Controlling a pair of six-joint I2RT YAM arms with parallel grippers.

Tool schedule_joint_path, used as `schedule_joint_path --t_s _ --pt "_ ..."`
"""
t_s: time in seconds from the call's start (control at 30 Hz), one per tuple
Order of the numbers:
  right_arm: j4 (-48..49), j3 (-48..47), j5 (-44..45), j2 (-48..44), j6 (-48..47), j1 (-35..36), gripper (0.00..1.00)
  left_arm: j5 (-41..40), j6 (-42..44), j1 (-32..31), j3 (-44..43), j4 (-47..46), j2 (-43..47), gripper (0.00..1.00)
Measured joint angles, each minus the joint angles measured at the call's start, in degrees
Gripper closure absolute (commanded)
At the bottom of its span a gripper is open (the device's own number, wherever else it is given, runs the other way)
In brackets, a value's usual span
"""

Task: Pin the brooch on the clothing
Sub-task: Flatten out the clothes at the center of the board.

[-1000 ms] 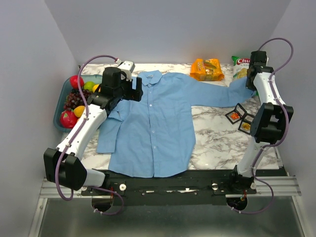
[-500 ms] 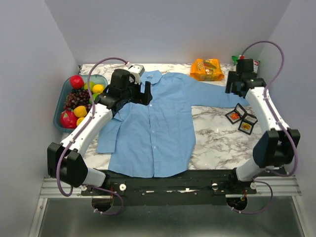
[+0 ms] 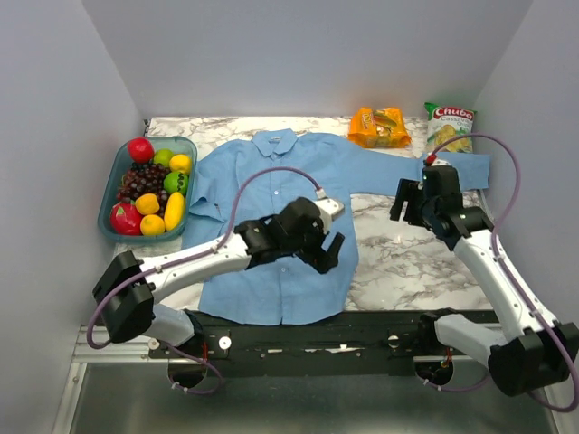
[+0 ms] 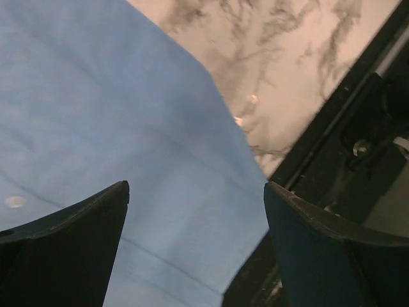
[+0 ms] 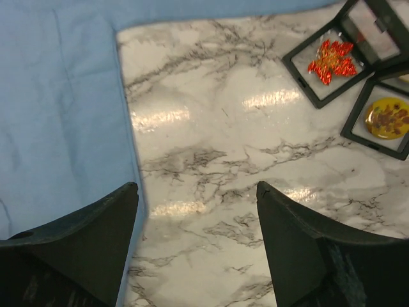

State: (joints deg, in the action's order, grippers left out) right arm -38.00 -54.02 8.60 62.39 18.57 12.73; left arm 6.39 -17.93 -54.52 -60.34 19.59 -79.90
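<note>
At left on the counter [image 3: 398, 262], from above: bin [image 3: 110, 181] of fruit [image 3: 149, 185]; shirt [image 3: 271, 181] flat beneath open left gripper [image 3: 327, 255]. Right wrist: right gripper [image 5: 197, 187] open over counter; two black trays [image 5: 300, 83], brooch [image 5: 330, 61] in one, yellow disc [image 5: 386, 118] in other. Left wrist: shirt hem below.

L arm [image 3: 194, 260] & R arm [image 3: 493, 262]: white links, blk joints, purple cables [image 3: 271, 170], blk tool fingers [image 4: 64, 249].

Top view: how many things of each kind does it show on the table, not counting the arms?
Shirt: 1
Snack bags: 2
Fruit tub: 1
Total: 4
</note>
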Motion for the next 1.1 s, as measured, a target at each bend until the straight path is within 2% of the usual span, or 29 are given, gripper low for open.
schedule_joint_path --t_s 0.1,0.27,0.37,0.47,0.5,0.57,0.6,0.63,0.77,0.9,0.93,0.97,1.03,1.07,1.1 --pt "0.4 -2.9 0.2 -4.0 0.9 0.0 0.16 -1.4 -5.0 -6.8 1.2 -3.1 -3.5 0.06" --pt "1.6 -5.8 0.2 -8.4 1.6 0.0 0.16 -3.6 -9.6 -12.7 -1.8 -6.5 -14.6 0.07" --pt "1.5 -5.8 0.2 -9.7 1.9 0.0 0.16 -5.4 -10.5 -13.9 -2.6 -6.7 -18.8 0.18" --pt "1.4 -5.5 0.2 -10.9 2.0 0.0 0.16 -6.9 -10.7 -13.9 -3.9 -6.8 -22.1 0.40" --pt "1.4 -5.3 0.2 -11.4 2.0 0.0 0.16 -7.2 -10.5 -13.9 -4.2 -7.1 -22.8 0.60" --pt "1.4 -5.0 0.2 -12.4 2.0 0.0 0.16 -8.0 -10.4 -13.8 -5.1 -7.2 -24.6 0.84" --pt "1.3 -4.9 0.2 -12.8 1.9 0.0 0.16 -8.4 -10.5 -13.8 -5.6 -7.2 -25.4 0.99" --pt "1.2 -4.9 0.2 -13.2 1.9 0.0 0.16 -8.5 -10.3 -13.9 -5.7 -7.3 -25.9 1.00" --pt "0.7 -4.9 0.2 -14.0 1.9 0.0 0.16 -7.6 -9.9 -13.8 -4.4 -9.6 -24.6 1.00" --pt "0.4 -5.0 0.2 -13.9 1.8 0.0 0.16 -0.1 -12.8 -11.6 2.1 -18.4 -16.4 1.00" --pt "0.3 -5.0 0.2 -13.9 1.8 -0.1 0.16 1.7 -13.9 -10.8 3.6 -20.6 -14.7 0.95" --pt "0.3 -5.0 0.2 -13.9 1.8 -0.1 0.16 4.2 -15.7 -9.2 5.8 -24.2 -12.4 0.83" --pt "0.3 -5.0 0.2 -13.7 1.7 -0.1 0.16 8.2 -18.3 -6.2 9.1 -29.5 -9.5 0.74" --pt "0.3 -5.0 0.2 -13.5 1.7 -0.1 0.16 9.1 -19.0 -5.2 9.6 -30.4 -9.2 0.64" --pt "0.3 -5.0 0.1 -13.2 1.7 -0.1 0.16 10.2 -19.3 -4.0 9.6 -30.6 -9.4 0.32"
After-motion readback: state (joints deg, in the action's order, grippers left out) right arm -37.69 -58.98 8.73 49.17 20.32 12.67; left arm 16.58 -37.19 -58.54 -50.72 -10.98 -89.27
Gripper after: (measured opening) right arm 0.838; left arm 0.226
